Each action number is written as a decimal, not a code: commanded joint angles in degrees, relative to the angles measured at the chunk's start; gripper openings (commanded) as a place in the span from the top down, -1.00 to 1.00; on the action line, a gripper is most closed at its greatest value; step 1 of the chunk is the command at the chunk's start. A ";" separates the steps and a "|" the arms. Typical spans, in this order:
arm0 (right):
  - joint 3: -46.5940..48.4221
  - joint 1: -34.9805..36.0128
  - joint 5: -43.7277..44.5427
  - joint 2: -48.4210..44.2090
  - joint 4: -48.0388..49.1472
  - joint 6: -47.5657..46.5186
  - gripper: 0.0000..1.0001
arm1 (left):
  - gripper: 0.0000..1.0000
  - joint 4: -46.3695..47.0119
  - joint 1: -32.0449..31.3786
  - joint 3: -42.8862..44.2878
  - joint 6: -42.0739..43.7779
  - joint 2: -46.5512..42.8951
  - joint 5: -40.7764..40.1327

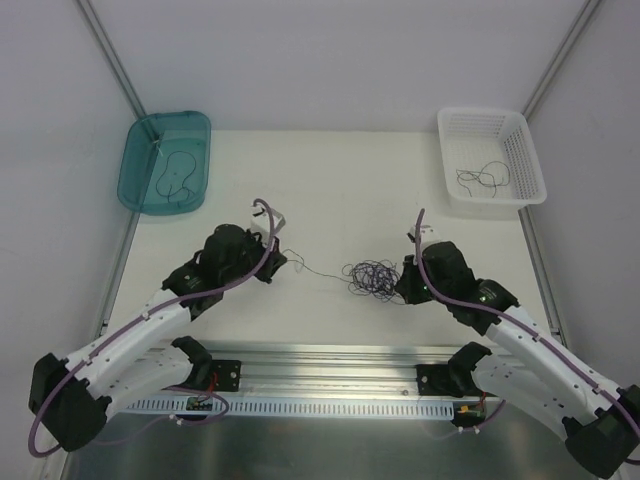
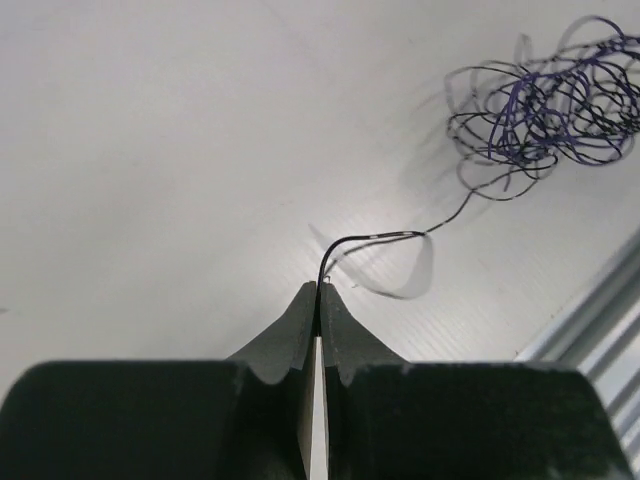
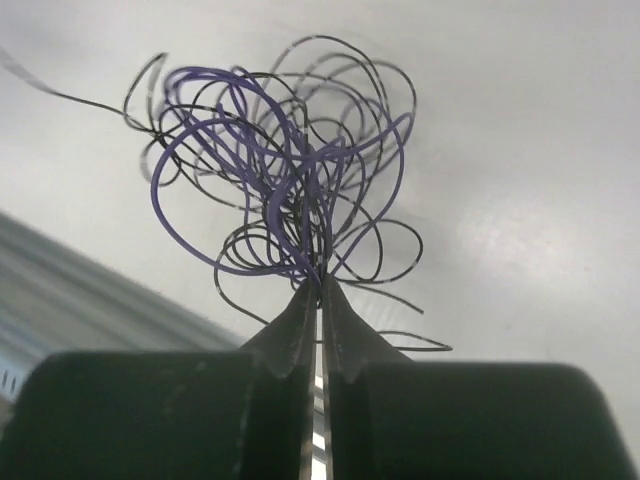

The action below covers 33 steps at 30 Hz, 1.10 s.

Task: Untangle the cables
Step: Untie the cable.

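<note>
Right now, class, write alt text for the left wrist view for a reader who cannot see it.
The left tool, shut, pinches the end of a single cable, thin and dark, which curves away to a loose tangle of cables, black and purple, at the upper right. Behind them is a white table.

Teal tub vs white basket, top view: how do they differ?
The teal tub is translucent with solid walls; the white basket is opaque with slotted walls. The tub sits far left, the basket far right. The tub has rounded corners, the basket squarer ones. Shared: both open-topped, each holding loose dark cable: tub cable, basket cable.
</note>
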 commanded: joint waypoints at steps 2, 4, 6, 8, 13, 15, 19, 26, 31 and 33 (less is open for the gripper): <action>0.22 -3.66 10.70 -1.73 -5.34 5.92 0.99 | 1.00 -11.20 4.80 5.26 -6.81 -7.89 -15.41; 0.57 -4.81 12.29 -1.38 -6.66 7.15 0.99 | 1.00 -15.76 6.48 6.59 -8.04 -11.14 -18.78; 0.58 -6.21 13.70 -1.03 -8.07 8.56 0.99 | 1.00 -19.02 9.37 8.61 -8.31 -13.60 -24.49; 0.31 -7.00 14.40 -1.38 -8.86 9.70 0.99 | 1.00 -23.40 11.32 10.80 -8.13 -15.19 -29.92; 0.22 -8.41 16.24 -1.12 -10.26 10.94 0.99 | 1.00 -28.44 17.29 15.46 -5.94 -16.95 -36.97; 0.40 -9.29 17.56 -0.85 -11.31 12.16 0.99 | 1.00 -30.19 18.96 16.78 -5.41 -16.87 -39.78; 0.58 -12.19 18.54 -1.20 -13.08 14.02 0.99 | 1.00 -30.90 25.01 20.38 -4.09 -16.43 -41.91; 0.23 -19.31 15.20 -0.06 -12.99 14.63 0.99 | 1.00 -30.99 34.16 24.61 1.70 -13.97 -42.79; -0.74 -25.88 12.40 -0.41 -11.94 15.42 0.99 | 1.00 -30.90 39.36 24.88 4.00 -12.12 -41.82; -0.48 -28.36 10.54 0.03 -11.85 15.24 0.99 | 1.00 -30.82 39.80 23.91 3.65 -11.86 -41.47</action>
